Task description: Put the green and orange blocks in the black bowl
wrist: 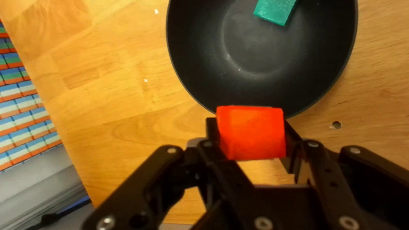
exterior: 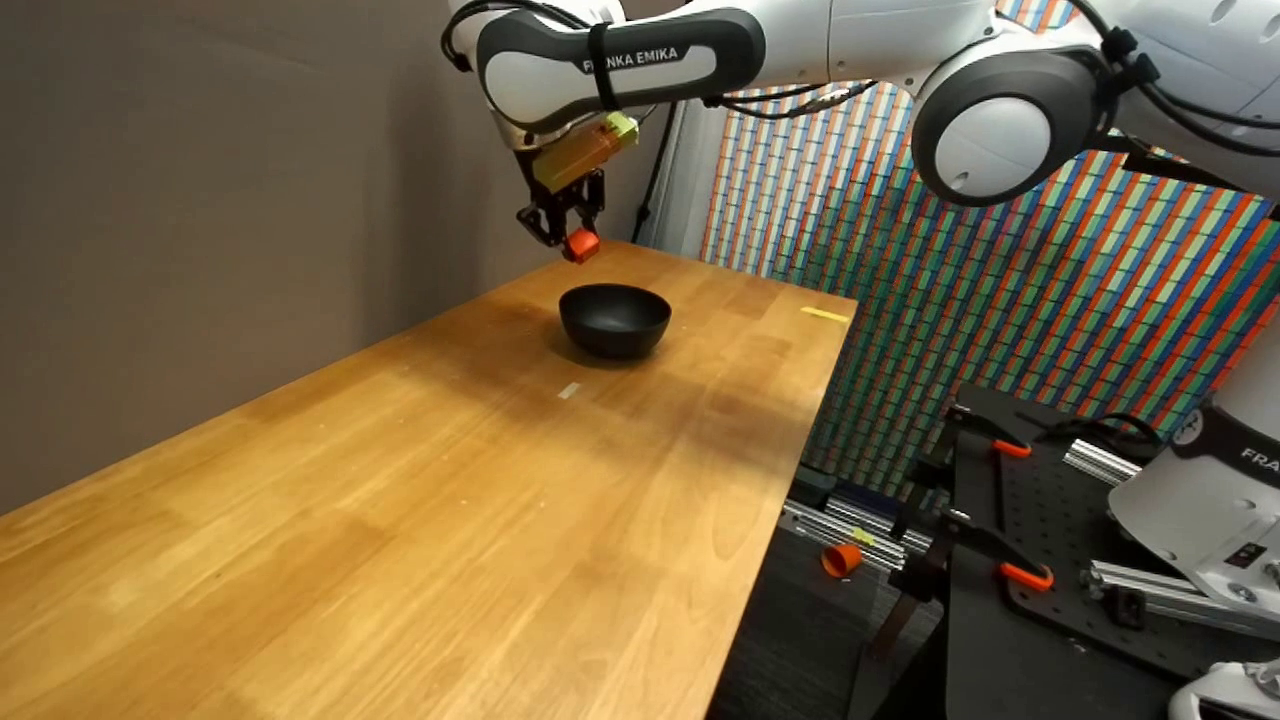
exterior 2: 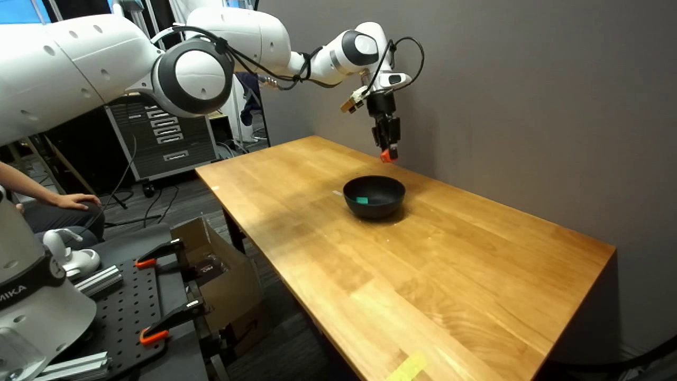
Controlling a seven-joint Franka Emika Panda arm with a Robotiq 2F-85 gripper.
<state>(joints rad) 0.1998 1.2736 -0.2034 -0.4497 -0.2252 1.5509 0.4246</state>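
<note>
— Gripper [wrist: 251,135] first: what is it doing?

— It is hanging above a wooden table [exterior: 300,580], apart from a black bowl [exterior: 614,340] and apparently off its centre, clamping the orange block [exterior 2: 387,156]. The green block [wrist: 277,11] is lying inside the bowl.

— Which step are we watching?

— The last placement, seemingly: the next move is calling for letting go.

— Is anything standing in the way?

— Possibly the bowl's rim. Yellow tape [exterior: 825,314] is lying near the table's edge, well apart.
</note>
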